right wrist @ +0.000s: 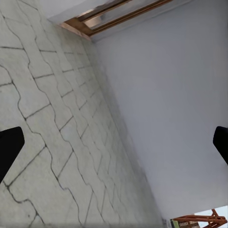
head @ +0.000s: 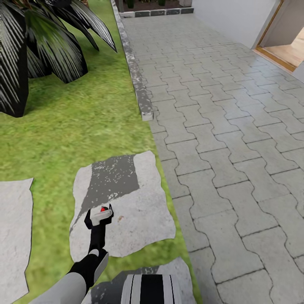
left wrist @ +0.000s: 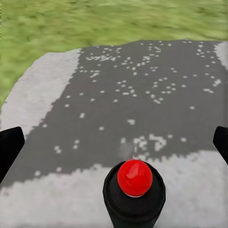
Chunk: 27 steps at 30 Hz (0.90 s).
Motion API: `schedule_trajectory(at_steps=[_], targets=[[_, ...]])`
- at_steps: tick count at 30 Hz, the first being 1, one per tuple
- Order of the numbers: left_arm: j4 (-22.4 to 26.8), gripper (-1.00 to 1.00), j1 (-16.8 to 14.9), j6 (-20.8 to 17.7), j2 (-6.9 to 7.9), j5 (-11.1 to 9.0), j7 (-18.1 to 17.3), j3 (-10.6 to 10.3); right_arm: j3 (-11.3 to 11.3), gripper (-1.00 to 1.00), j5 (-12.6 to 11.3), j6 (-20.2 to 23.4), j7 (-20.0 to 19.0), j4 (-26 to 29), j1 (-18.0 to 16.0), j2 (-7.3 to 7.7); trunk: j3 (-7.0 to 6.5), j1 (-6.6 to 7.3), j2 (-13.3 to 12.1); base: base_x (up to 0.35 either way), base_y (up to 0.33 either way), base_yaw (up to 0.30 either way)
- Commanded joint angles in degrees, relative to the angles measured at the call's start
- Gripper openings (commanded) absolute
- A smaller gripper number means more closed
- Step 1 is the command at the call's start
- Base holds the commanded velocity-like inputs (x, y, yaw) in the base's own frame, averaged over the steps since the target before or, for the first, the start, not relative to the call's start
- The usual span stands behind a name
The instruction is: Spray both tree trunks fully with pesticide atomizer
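- The left gripper [head: 100,216], low and left of centre in the head view, is open around the pesticide atomizer [head: 101,214] over a pale stepping stone [head: 139,219] set in the lawn [head: 76,126].
- In the left wrist view the atomizer's red dot [left wrist: 135,177] sits at lower centre above a dark, white-flecked patch [left wrist: 142,104].
- The right gripper [right wrist: 114,145] is spread wide over grey paving [right wrist: 52,133] beside a white wall [right wrist: 175,104].
- A dark palm [head: 38,42] fills the head view's upper left.
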<state>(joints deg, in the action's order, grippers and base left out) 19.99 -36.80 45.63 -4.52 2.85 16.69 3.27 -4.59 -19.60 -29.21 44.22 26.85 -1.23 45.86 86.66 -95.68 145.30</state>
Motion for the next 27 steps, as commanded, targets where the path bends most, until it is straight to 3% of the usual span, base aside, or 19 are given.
schedule_trajectory(at_steps=[1, 20, 27], targets=[[-0.03, 1.00, -0.03, 0.16, -0.05, 0.31, 0.01, 0.33, 0.11, 1.00, -0.44, -0.22, -0.01, 0.05, 0.00, 0.02, 0.03, 0.01, 0.01, -0.006, -0.005, 0.000], [-0.03, 1.00, -0.03, 0.21, -0.05, 0.31, 0.01, 0.29, 0.13, 1.00, -0.36, -0.23, -0.01, 0.13, 0.00, 0.02, 0.03, 0.01, 0.01, -0.001, -0.046, 0.033], [-0.03, 1.00, -0.03, 0.25, -0.05, 0.31, -0.02, 0.25, 0.16, 1.00, -0.36, -0.23, -0.01, 0.13, 0.00, 0.02, 1.58, -0.17, 0.11, 0.000, 0.000, 0.005]])
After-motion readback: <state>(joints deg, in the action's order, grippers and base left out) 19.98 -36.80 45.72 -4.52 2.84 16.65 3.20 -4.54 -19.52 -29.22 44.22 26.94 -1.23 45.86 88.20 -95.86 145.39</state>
